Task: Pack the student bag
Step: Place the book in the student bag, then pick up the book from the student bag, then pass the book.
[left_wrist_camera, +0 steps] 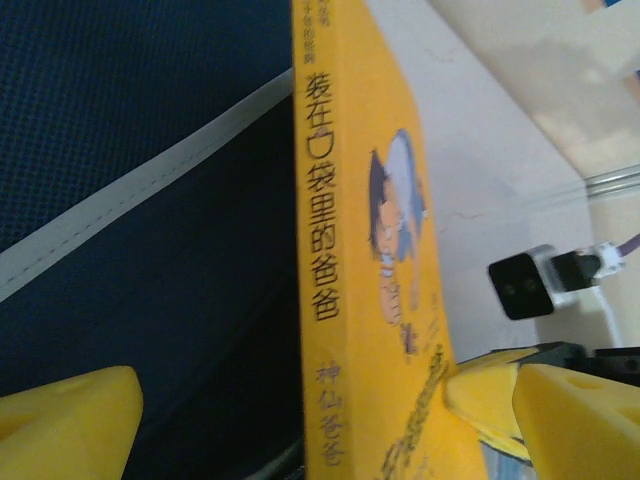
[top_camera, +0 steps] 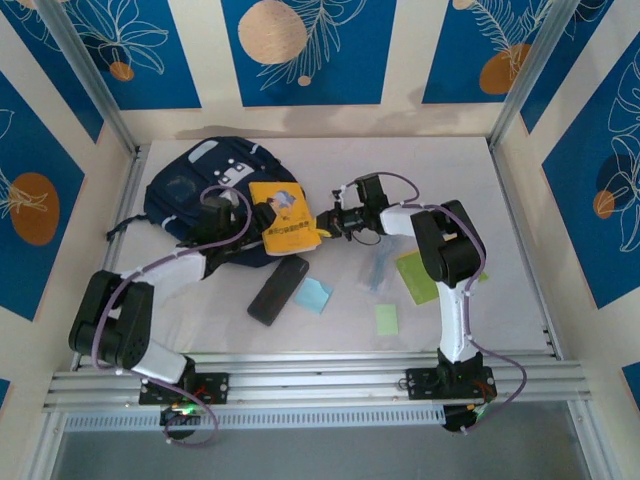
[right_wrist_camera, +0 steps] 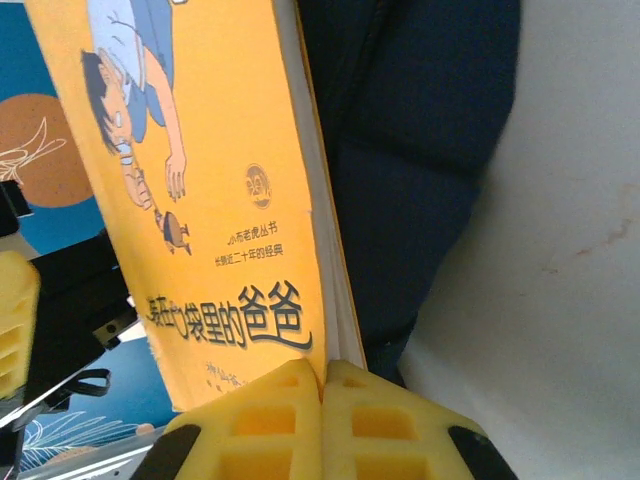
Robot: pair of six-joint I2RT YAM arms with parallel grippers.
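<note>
The student bag (top_camera: pixel 195 190) lies at the back left of the table, dark navy with pale grey trim (left_wrist_camera: pixel 150 190). A yellow book (top_camera: pixel 283 215) with a cartoon cover stands tilted against the bag's near right side. My right gripper (right_wrist_camera: pixel 322 400) is shut on the book's (right_wrist_camera: pixel 200 200) lower edge, with the navy bag (right_wrist_camera: pixel 410 150) just behind it. My left gripper (left_wrist_camera: pixel 320 430) is open and straddles the book's spine (left_wrist_camera: pixel 325 250). One of its fingers (left_wrist_camera: pixel 70 420) is over the bag, the other finger (left_wrist_camera: pixel 585 425) is on the cover side. From above, the left gripper (top_camera: pixel 250 215) sits at the book's left edge.
A slim black case (top_camera: pixel 278 290) lies in front of the bag beside a blue sticky note (top_camera: pixel 313 295). A green pad (top_camera: pixel 418 275), a small green note (top_camera: pixel 387 320) and a clear plastic item (top_camera: pixel 378 268) lie near the right arm. Metal frame rails (top_camera: pixel 300 375) border the table.
</note>
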